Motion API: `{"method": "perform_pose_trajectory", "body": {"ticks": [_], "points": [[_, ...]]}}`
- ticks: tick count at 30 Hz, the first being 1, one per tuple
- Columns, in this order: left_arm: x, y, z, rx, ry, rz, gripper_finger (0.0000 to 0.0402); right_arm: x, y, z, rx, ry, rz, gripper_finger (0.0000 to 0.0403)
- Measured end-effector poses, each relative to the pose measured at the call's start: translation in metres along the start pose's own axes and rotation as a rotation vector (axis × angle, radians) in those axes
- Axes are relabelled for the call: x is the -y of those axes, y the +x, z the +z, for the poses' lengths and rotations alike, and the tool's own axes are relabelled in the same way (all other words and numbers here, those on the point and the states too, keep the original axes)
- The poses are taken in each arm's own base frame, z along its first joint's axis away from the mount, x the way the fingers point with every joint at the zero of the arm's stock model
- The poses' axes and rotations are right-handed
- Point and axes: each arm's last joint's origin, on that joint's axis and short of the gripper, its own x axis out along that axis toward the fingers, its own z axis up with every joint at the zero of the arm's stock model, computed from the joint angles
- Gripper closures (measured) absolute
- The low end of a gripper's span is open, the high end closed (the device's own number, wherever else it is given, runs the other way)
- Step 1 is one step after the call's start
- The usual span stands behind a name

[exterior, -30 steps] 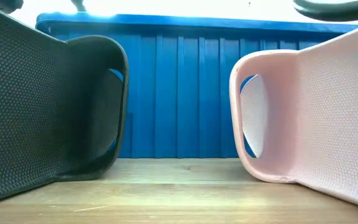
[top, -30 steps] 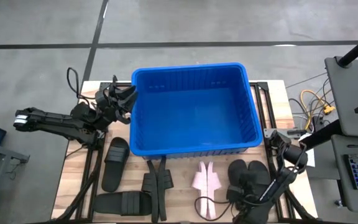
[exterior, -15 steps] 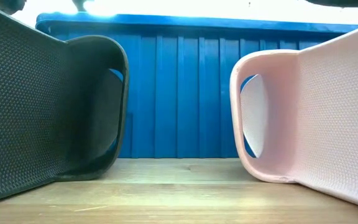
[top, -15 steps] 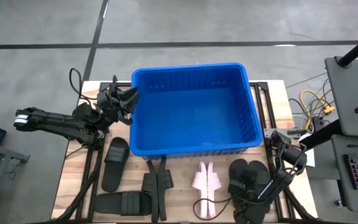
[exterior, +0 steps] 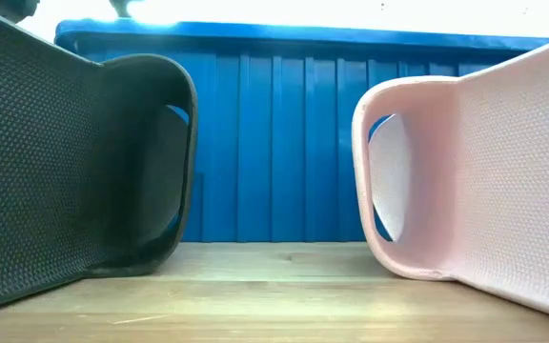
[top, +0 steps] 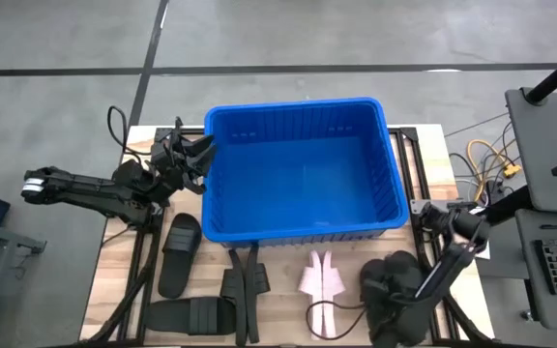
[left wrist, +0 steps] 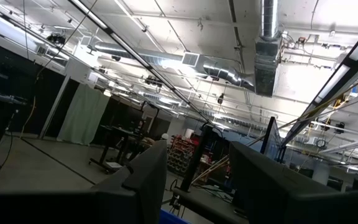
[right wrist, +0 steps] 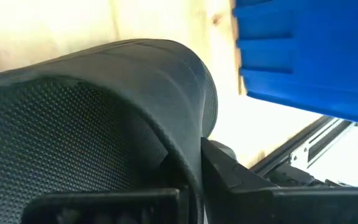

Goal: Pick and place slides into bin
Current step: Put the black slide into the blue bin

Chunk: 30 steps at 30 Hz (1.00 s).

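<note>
Wooden table (top: 288, 290): right hand (top: 387, 302) on black slide (top: 395, 280)

Right end effector (top: 383, 307) above black slides (top: 395, 282) at the table's (top: 283, 290) near edge; fingers unseen. Low view crops black slide (exterior: 65, 162) and pink slide (exterior: 484, 181); bin (exterior: 274, 143) top possibly washed out.

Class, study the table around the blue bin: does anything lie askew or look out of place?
Yes. Four slides stand on edge instead of flat: a black pair and a pink pair, both in front of the bin.
</note>
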Motion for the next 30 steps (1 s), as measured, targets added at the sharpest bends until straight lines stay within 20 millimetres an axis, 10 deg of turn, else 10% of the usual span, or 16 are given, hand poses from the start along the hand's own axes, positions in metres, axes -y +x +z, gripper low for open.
{"method": "perform_pose_trajectory", "body": {"ticks": [8,16,23,30], "points": [[0.0,0.0,0.0,0.0,0.0,0.0,0.0242,0.071,-0.062,-0.003,0.147,0.143,0.271,0.0393],[0.0,0.0,0.0,0.0,-0.001,0.0,0.0242,0.165,-0.113,0.004,0.691,0.446,0.392,0.0394],[0.0,0.0,0.0,-0.001,-0.001,0.0,0.0242,0.236,-0.118,0.0,0.975,0.533,0.173,0.0394],[0.0,0.0,-0.001,-0.001,0.0,0.001,0.0242,0.288,-0.1,0.003,0.874,0.531,0.073,0.0394]]}}
